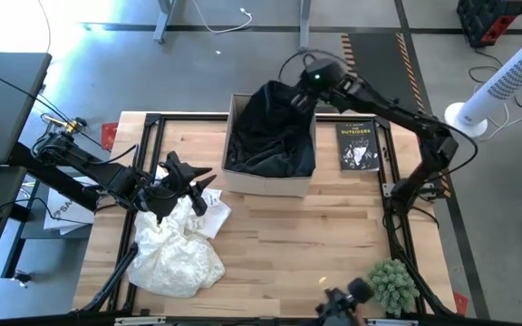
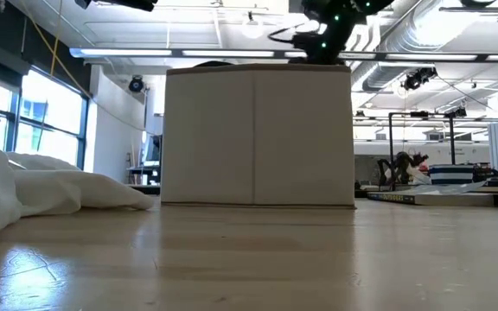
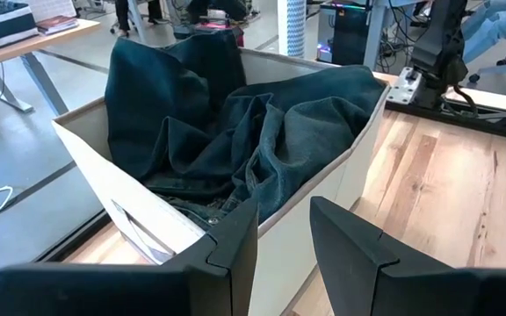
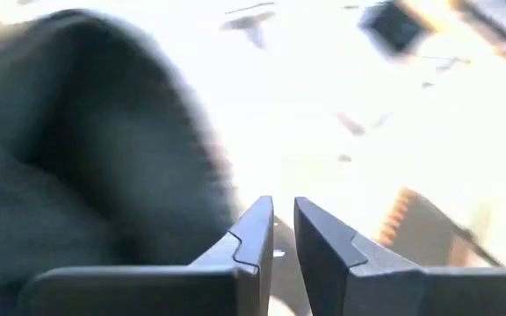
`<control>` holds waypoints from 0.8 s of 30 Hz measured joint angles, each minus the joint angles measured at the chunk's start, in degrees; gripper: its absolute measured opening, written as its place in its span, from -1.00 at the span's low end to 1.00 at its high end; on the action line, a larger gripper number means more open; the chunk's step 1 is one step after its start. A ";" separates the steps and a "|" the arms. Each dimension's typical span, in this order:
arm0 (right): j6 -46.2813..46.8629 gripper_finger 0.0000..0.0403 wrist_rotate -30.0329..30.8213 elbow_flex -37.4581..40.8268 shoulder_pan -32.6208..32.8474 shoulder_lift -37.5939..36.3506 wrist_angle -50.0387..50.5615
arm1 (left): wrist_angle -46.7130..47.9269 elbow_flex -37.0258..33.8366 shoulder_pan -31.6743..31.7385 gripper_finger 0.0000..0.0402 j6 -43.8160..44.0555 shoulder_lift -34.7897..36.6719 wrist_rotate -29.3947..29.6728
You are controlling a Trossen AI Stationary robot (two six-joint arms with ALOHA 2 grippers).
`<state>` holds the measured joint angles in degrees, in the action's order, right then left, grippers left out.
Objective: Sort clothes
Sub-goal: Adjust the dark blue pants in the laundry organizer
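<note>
A: Where are you?

B: My right gripper (image 1: 308,89) hangs over the far rim of the box (image 1: 270,186), upper middle of the high view. The dark clothes (image 1: 270,131) fill the box and spill over that rim. My fingers (image 4: 257,233) stand almost together with only a thin gap, and I see nothing pinched between them.

A: And the left?

B: My left gripper (image 1: 193,181) is at middle left, near the box's left wall, just above the white clothes (image 1: 178,249) heaped at lower left. Its fingers (image 3: 235,241) are parted and empty, pointing at the box.

A: What is the step?

B: I judge the darks are in, and the whites are next. To do it well, I would lift the right gripper clear without snagging the draped cloth, then have the left take the white heap at a thick fold, not a loose edge, so that it comes up whole.

A: What do the views add?

B: The left wrist view shows the dark folds inside the box; the low view shows the box's blank wall and the whites at its left. Only the high view shows the plant (image 1: 393,282).
</note>
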<state>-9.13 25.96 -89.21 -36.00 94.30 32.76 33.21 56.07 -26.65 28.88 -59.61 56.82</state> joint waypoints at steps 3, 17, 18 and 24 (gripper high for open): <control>4.13 -0.78 1.38 -0.02 -2.60 -0.07 3.29 | -0.04 0.00 0.00 -0.47 0.06 0.00 0.00; 7.67 -0.78 -30.87 0.04 -2.78 2.08 4.19 | -0.03 0.00 0.00 -0.47 0.52 0.00 0.74; 7.67 -0.78 -30.93 0.04 -2.31 2.36 4.36 | 0.00 0.00 0.00 -0.47 0.52 0.00 0.72; 7.19 -0.78 -30.60 0.04 0.01 6.12 5.80 | 0.00 0.00 0.00 -0.47 0.61 0.00 0.74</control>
<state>-1.93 -4.64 -89.17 -35.99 100.41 38.56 33.21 56.07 -26.65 29.49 -59.61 57.56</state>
